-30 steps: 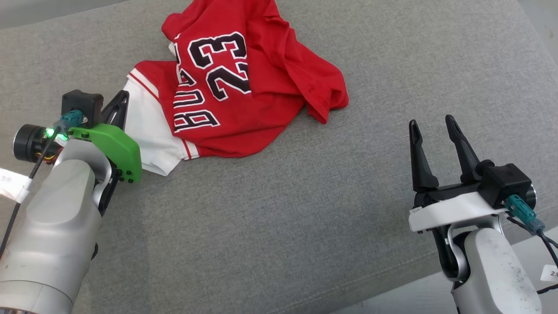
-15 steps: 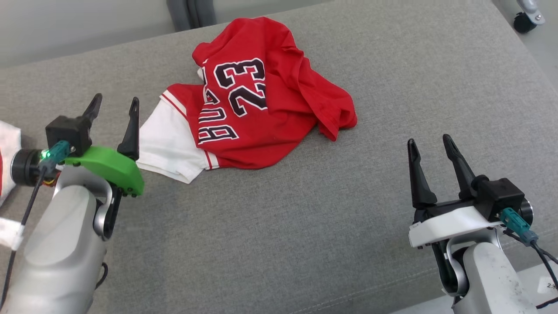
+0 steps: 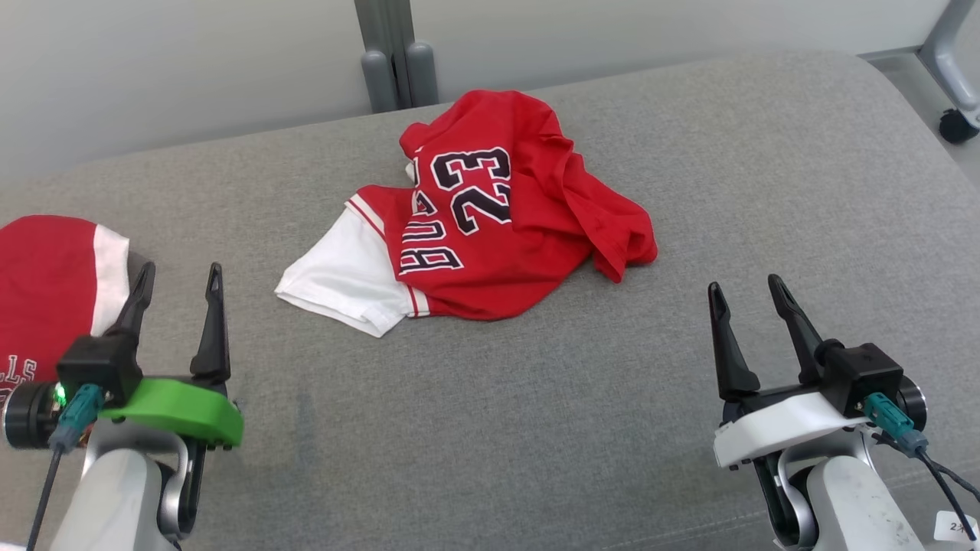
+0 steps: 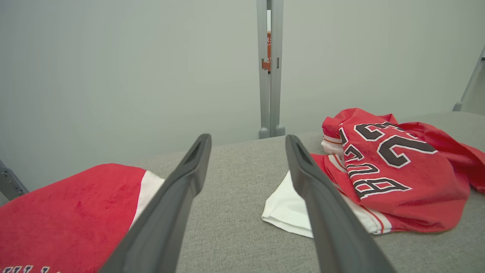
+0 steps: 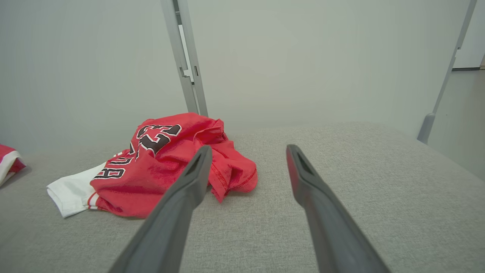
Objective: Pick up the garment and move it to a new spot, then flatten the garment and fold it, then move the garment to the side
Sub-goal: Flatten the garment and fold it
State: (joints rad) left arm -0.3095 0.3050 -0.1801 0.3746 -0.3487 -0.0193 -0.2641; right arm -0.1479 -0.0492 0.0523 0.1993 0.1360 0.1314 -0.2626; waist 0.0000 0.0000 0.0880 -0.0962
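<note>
Two grippers flank the garment, a red jersey with the number 23 that lies crumpled on the grey fabric worktop. It sits ahead of both arms and between them, not yet flattened or folded. The left gripper is left of the jersey and nearer the robot, with its fingers spread apart and nothing between them. The right gripper is to the jersey's right and also nearer the robot, spread just as wide and also empty.

The heap's long axis runs roughly across the robot's front. It goes from the flat white sleeve at its left end to the bunched red hem at its right end. Neither arm looks clearly closer, since the sleeve is near the left fingers and the hem near the right ones. Each arm would likely reach forward and inward for its own end.

Bare fabric lies between each gripper and the jersey, so nothing blocks either path. A second red-and-white garment lies well left of the jersey, touching or just beside the left gripper's outer finger, and it could snag. A grey post stands beyond the jersey.
</note>
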